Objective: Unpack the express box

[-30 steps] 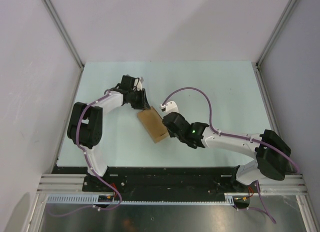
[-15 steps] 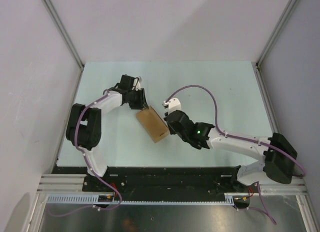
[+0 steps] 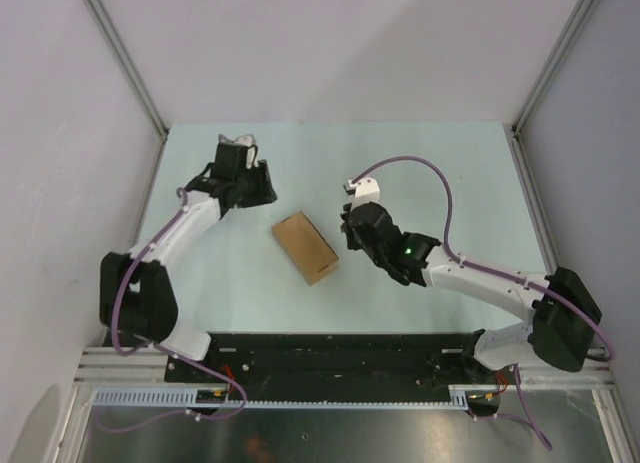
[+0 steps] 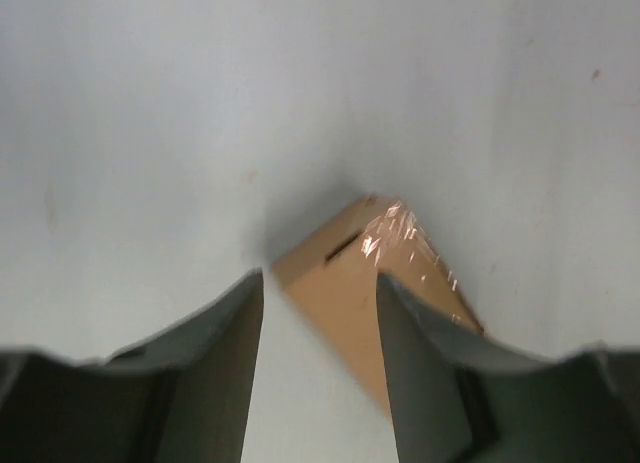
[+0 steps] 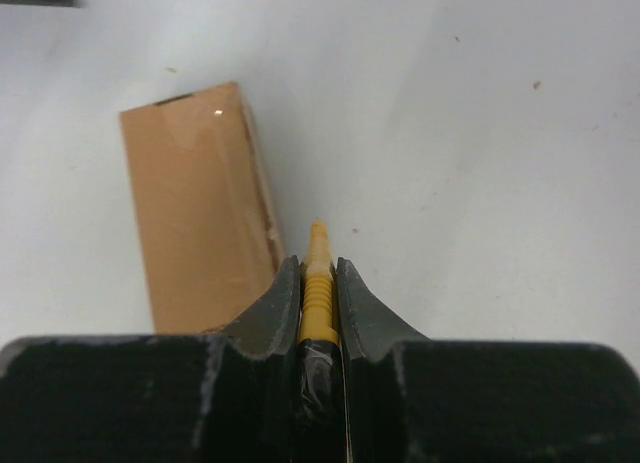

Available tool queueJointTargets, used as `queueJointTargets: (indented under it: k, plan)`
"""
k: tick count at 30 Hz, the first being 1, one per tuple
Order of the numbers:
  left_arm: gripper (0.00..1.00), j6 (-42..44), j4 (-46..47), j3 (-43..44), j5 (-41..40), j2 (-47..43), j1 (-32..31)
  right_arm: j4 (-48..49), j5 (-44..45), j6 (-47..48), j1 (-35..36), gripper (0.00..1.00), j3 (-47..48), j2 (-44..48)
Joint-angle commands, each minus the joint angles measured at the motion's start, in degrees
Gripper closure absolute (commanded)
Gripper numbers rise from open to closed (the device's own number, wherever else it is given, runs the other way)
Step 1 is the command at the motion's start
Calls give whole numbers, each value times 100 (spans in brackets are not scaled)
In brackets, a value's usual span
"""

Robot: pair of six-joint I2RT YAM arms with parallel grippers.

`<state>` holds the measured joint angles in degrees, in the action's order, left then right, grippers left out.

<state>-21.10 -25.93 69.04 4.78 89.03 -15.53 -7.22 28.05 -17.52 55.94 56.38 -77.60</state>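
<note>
You have bare table [image 3: 450, 173] between the express box [image 3: 305, 248] and the left gripper [image 3: 262, 186], which stands to its far left with jaws apart. The right gripper [image 5: 318, 268] crowds the box's right side, clamped on a yellow utility knife [image 5: 317, 253]. The box's near and far ends lie open to approach.

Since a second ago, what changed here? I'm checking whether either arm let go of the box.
The left gripper opened and drew back toward the far left, off the far end of the express box, letting it go. The right gripper backed slightly rightward, off the box's side. Unchanged: right gripper shut on the yellow knife; box flat, in place.
</note>
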Motion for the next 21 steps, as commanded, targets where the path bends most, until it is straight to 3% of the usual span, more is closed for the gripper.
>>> queueJointTargets:
  k: [1,4,8,21]
  plan:
    - [51,-569,-623,-721,-988,-780,173,-51,-379,-261,-312,100,66,-272]
    - [59,-930,-659,-1398,-900,-914,182,-164,-897,-252,-461,100,267,-659]
    - [62,-1352,-650,-1771,-593,-591,173,-385,-1318,-217,-444,100,470,-1028]
    - [61,-808,-475,-401,374,817,156,-596,-1627,-111,329,100,681,-1222]
